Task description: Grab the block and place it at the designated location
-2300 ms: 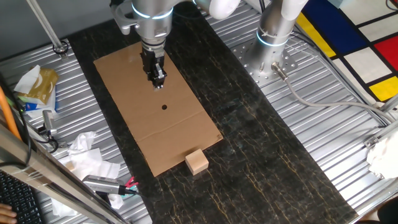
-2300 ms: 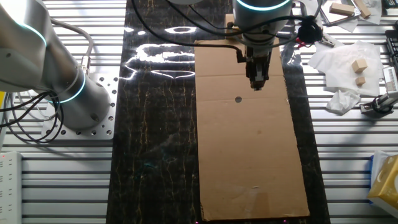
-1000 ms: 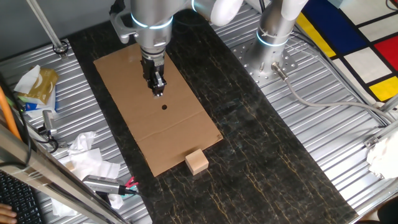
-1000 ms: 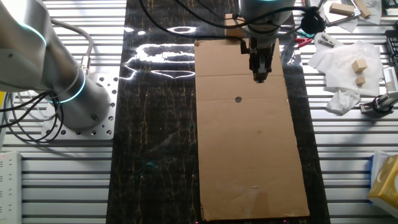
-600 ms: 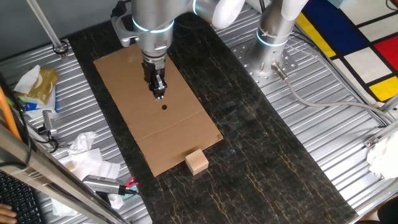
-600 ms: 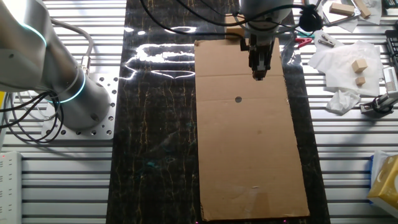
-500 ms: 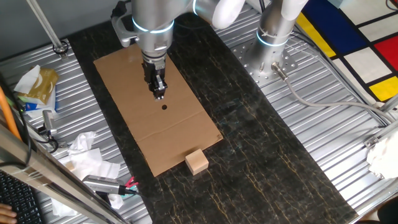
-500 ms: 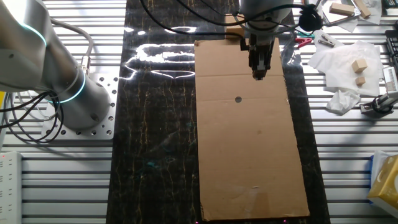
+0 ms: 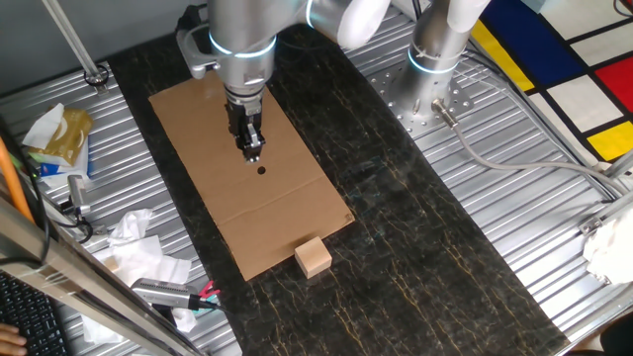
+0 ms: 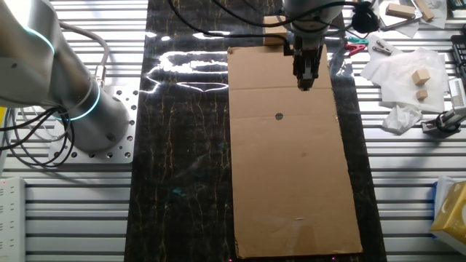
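The small pale tan wooden cube [image 9: 314, 258] sits low centre on the dark marbled counter [image 9: 415, 218], touching the brown cardboard sheet's [image 9: 213, 193] edge. Mid-frame, the black dot [image 9: 261, 169] waits. Above, the empty, seemingly clenched pincer [image 9: 251, 152] has crept closer to the cube, so grasping remains ahead.
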